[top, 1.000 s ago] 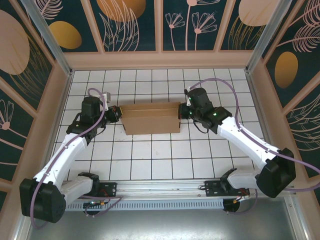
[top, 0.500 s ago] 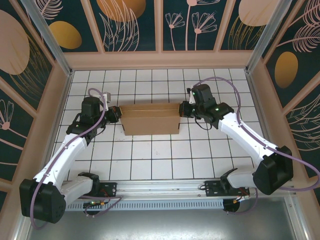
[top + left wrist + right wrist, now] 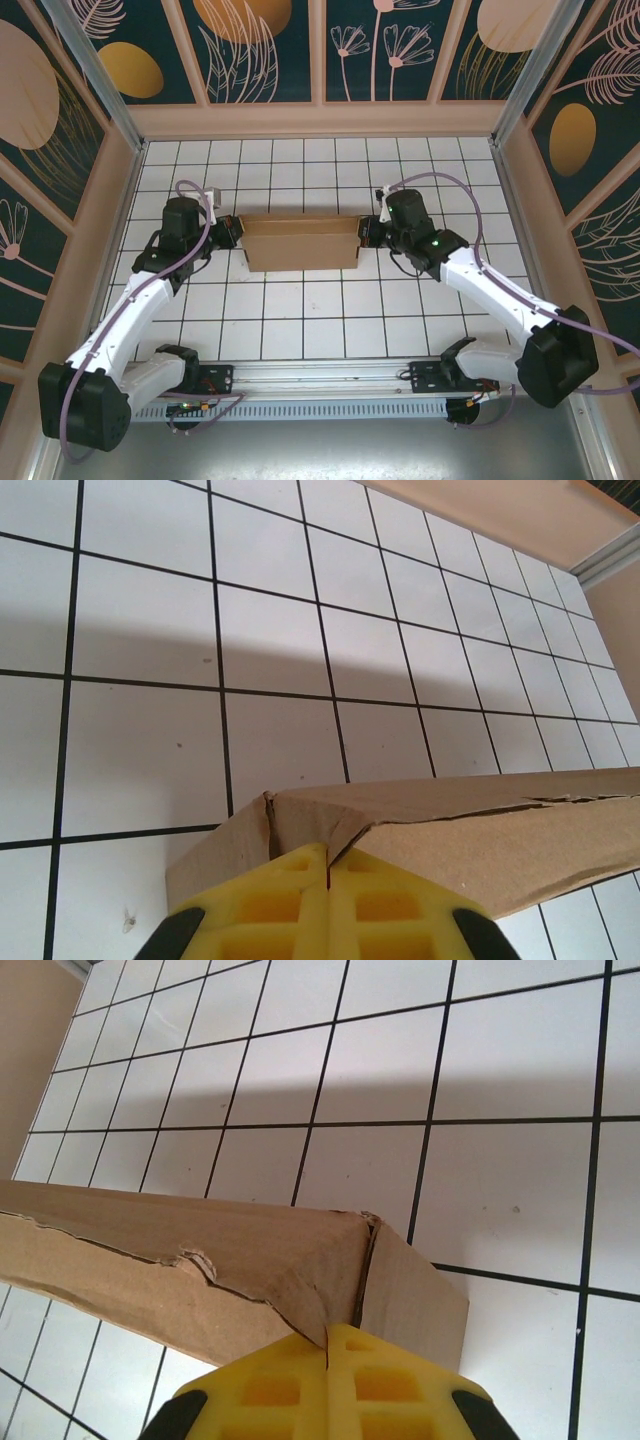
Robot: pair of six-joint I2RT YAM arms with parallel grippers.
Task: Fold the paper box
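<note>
Brown on white grid
We see the paper box point(image 3: 300, 240) plain brown, the table point(image 3: 300, 320) white with black lines, the left gripper point(image 3: 328, 865) and right gripper point(image 3: 328, 1352) yellow.

Desk point(image 3: 320, 320): white square tiles, thin black grid lines, soft shadows across some tiles. Beige wooden ledge point(image 3: 320, 120) along the far edge. Back wall point(image 3: 270, 50): dark teal panels with pale leaf and flower line art and orange discs, split by beige strips. Left wall point(image 3: 40, 150) and right wall point(image 3: 600, 180) have the same pattern. Aluminium posts point(image 3: 95, 70) stand at both far corners. Metal rail point(image 3: 320, 375) along the near edge, slotted grey strip point(image 3: 330, 408) below it. Small dark speck point(image 3: 130, 917) on a tile, possibly dirt.
</note>
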